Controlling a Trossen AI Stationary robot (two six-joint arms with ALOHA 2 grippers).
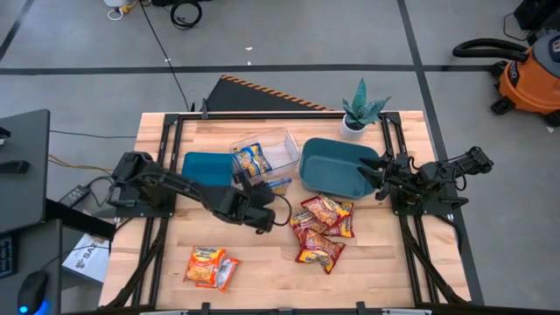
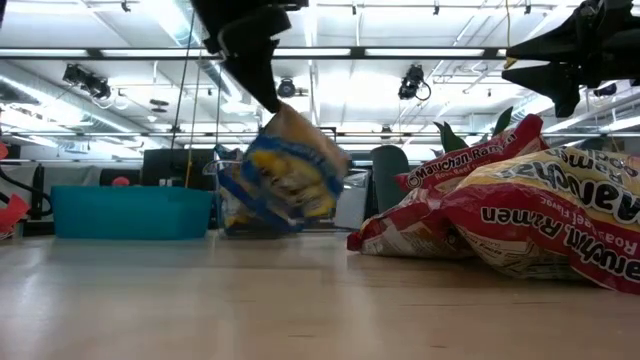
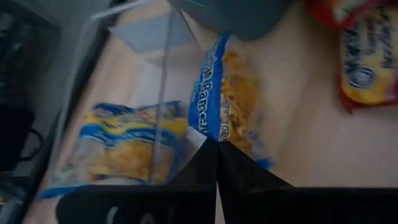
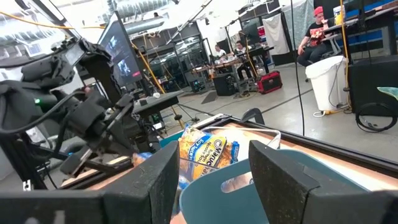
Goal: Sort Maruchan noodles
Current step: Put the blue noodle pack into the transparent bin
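Observation:
My left gripper (image 1: 268, 198) (image 3: 217, 148) is shut on a blue-and-yellow Maruchan packet (image 1: 279, 184) (image 2: 285, 170), just on the near side of the clear tray (image 1: 282, 137). A second blue-and-yellow packet (image 1: 252, 159) (image 3: 118, 143) lies inside that tray. Several red-and-yellow packets (image 1: 322, 227) (image 2: 520, 215) are piled on the table right of centre. Orange-and-yellow packets (image 1: 210, 265) lie near the front left. My right gripper (image 1: 374, 175) (image 4: 214, 180) is open, and its fingers stand wide apart over the right rim of the right teal bin (image 1: 337, 166). My left gripper pinches the blue-and-yellow packet between its two shut fingers at one end edge (image 3: 214, 134). The fingers (image 2: 262, 85) come from above, slanting down toward the tray. The packet hangs tilted below them (image 2: 290, 175), and I cannot tell whether its lower end is off the table.
A second teal bin (image 1: 208, 168) (image 2: 130, 210) sits left of the clear tray. A small potted plant (image 1: 359, 109) stands at the far right corner. Bare wood (image 1: 262, 262) lies between the orange and red packets. People sit in the room beyond the table.

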